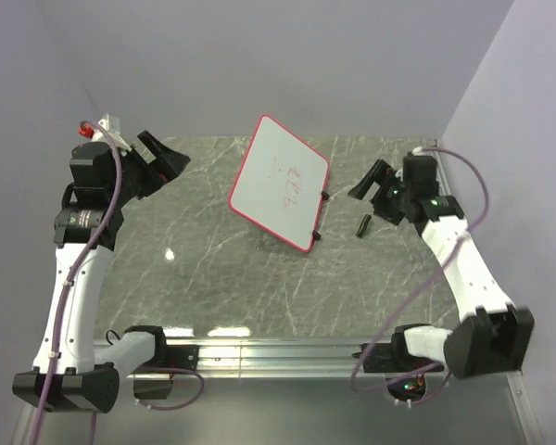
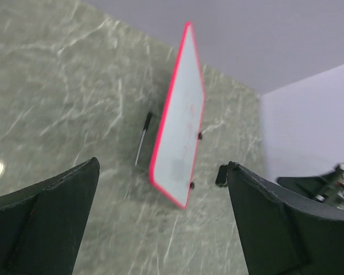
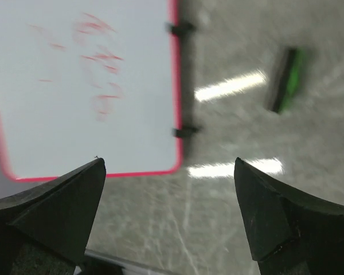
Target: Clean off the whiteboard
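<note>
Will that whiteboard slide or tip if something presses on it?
The whiteboard looks thin, so probably light. It sits tilted on small black feet, so pressing may rock it. The glossy table could let it slide.

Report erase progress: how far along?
Done: nothing; red scribbles mark the whiteboard. In hand: nothing; left claw and right claw are both open and empty. Left: pick up the green eraser lying beside the whiteboard, then wipe.
</note>
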Motion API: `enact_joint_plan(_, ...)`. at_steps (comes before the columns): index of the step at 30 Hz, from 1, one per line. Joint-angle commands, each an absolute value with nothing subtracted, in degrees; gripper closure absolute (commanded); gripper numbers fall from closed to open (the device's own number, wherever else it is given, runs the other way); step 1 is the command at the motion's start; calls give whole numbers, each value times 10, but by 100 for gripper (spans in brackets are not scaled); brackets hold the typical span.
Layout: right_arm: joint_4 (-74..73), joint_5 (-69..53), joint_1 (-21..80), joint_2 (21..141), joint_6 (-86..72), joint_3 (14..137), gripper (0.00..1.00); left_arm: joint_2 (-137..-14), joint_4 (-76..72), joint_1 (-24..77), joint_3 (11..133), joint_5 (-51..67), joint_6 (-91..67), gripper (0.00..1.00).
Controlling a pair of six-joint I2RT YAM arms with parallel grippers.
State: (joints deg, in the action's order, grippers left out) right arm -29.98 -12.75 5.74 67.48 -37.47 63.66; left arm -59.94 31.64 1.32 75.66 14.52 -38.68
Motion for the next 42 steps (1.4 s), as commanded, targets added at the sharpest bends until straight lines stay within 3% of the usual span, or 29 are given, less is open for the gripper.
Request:
enact_joint_plan(1,-423,-93,54,728,-372,672,0,-568,387,13,800,118,-400,1)
enact_joint_plan(3,-435,-70,54,755,-374,679,0,-535,369,13,690,92,-476,1)
enact_joint_plan(6,-433,-33,53,785,-378,678,1,-532,344,2,573,192,-490,1)
enact_joint_plan(10,-411,-53,42,815,-379,672,5,-500,405,2,607,113,-464,1)
enact_joint_plan(12,-426,-1,38,826,-392,673,7,-506,423,2,630,94,-459,1)
enact_joint_plan(14,-455,35,21,841,-410,672,18,-513,429,2,631,105,-455,5)
enact_joint_plan(16,-458,59,8,851,-417,666,37,-505,428,2,628,117,-457,6)
enact_joint_plan(19,-452,76,3,881,-412,663,44,-491,434,2,629,122,-457,5)
enact_joint_plan(33,-356,21,4,1005,-427,652,44,-463,516,2,653,89,-442,8)
enact_joint_plan(42,-347,-23,22,1070,-422,735,44,-471,523,2,657,82,-440,9)
